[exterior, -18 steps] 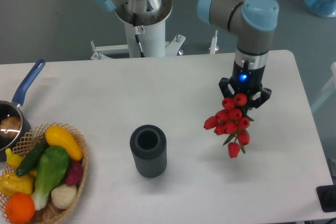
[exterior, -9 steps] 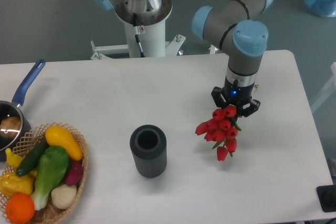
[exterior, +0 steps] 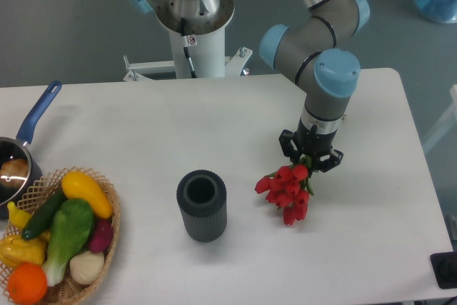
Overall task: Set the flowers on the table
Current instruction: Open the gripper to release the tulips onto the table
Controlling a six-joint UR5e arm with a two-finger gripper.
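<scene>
The black two-finger gripper (exterior: 310, 153) points straight down, its fingers pinched on the bunch of red tulips with green stems (exterior: 286, 188). The glossy blooms cluster tightly just below and left of it, low over the smooth white rectangular tabletop (exterior: 143, 133); contact with the surface cannot be told. Farther left of the gripper stands a dark ribbed cylindrical vase (exterior: 202, 205), upright, and far left a woven wicker basket (exterior: 107, 237) of fruit and vegetables.

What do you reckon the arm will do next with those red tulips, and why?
Probably lower a touch more, then open. The pincer is shut on the flowers, whose heads hang just over the white table, right of the dark vase. Whether they already touch it, I cannot tell.
</scene>
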